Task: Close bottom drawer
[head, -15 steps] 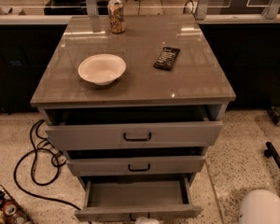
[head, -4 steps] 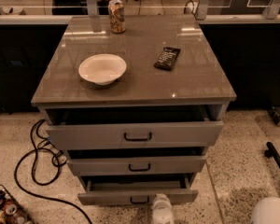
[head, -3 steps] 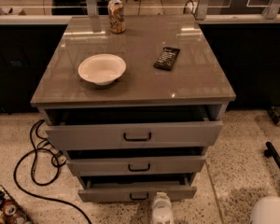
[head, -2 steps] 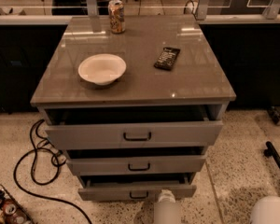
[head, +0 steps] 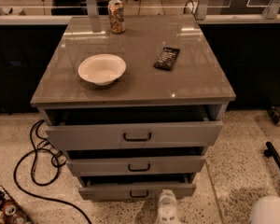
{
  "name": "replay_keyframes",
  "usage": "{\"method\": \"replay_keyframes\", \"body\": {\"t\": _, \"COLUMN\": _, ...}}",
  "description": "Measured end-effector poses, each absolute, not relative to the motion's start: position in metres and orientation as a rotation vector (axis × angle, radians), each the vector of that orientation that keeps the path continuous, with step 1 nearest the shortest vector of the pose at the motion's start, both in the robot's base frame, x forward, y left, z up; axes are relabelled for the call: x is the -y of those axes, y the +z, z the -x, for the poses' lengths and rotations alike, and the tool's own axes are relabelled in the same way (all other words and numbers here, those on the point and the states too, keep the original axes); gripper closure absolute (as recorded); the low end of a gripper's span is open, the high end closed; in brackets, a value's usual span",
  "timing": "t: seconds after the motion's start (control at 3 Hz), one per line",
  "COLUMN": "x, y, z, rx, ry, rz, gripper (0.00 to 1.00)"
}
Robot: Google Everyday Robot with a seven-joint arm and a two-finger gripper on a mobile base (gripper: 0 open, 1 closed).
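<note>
The bottom drawer (head: 107, 191) is the lowest of three grey drawers in the cabinet, with a flat front and a small black handle (head: 139, 194). It stands out only a little, with a dark gap showing above its front. My gripper (head: 167, 210), a white piece, is at the bottom edge of the view, just in front of the drawer front and right of its handle. Whether it touches the front is unclear.
The top drawer (head: 84, 135) and middle drawer (head: 98, 165) also stand slightly out. On the cabinet top (head: 200, 78) are a white bowl (head: 101, 69), a can (head: 116, 16) and a snack bar in a black wrapper (head: 166, 58). A black cable (head: 32, 167) lies on the floor at left.
The bottom drawer was pulled far out five seconds ago and now is pushed nearly in. Over the last second it slid a little further in, with my gripper following it.
</note>
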State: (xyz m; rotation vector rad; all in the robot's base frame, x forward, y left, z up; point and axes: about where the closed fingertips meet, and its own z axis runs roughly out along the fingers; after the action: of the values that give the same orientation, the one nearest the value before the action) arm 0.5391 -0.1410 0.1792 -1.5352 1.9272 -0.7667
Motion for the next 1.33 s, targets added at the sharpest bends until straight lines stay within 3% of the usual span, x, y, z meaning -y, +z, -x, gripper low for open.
{"method": "replay_keyframes", "body": {"t": 0.67, "x": 0.1488, "y": 0.1745, "z": -0.5446, "rx": -1.934, "ry": -0.783, "rz": 1.535, "gripper": 0.99}}
{"method": "replay_keyframes", "body": {"t": 1.33, "x": 0.1499, "y": 0.1718, "z": -0.5428, "rx": -1.952, "ry": -0.774, "rz": 1.532, "gripper": 0.55}}
